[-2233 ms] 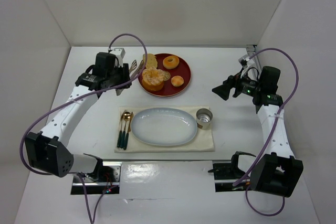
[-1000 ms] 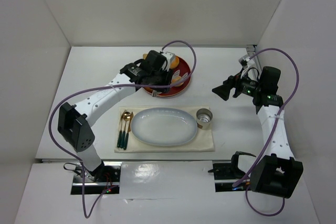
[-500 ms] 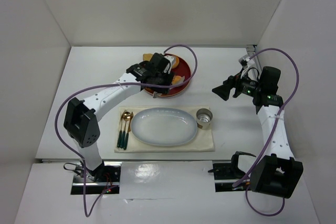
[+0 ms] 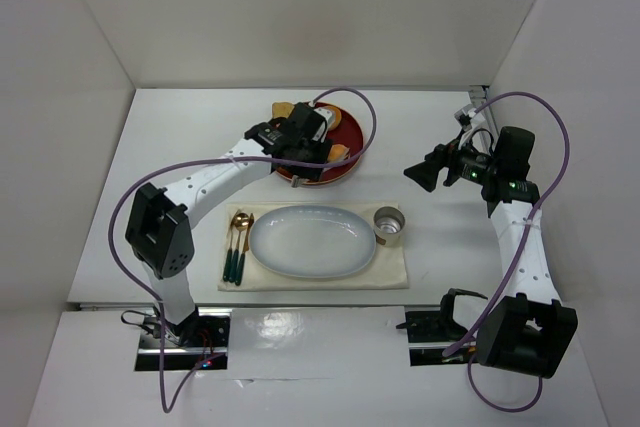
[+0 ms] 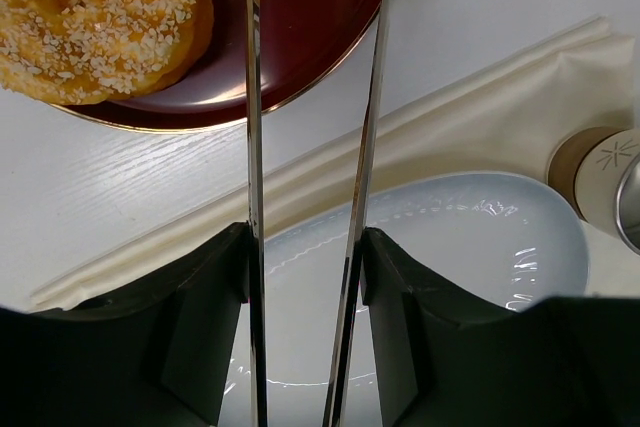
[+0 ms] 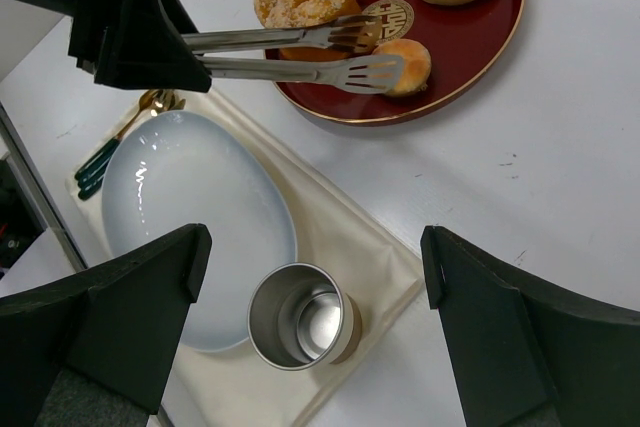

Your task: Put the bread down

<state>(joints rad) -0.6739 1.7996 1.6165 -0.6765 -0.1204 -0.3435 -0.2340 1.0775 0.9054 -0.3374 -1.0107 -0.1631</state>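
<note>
Bread is the small smooth golden-orange domed bun (image 6: 412,62). It sits on the round dark-red plate (image 6: 480,42), right at the tip of the lower blade of the metal tongs (image 6: 290,69). Your left gripper (image 5: 305,277) is clamped on those tongs, blades apart. Your right gripper (image 4: 418,175) gapes wide, nothing in it. Since 2.2 s ago the left gripper swung from the plate's left side to over it; the right one hasn't moved. Surface is a white table (image 4: 170,127), boxed by white walls (image 4: 300,17).
</note>
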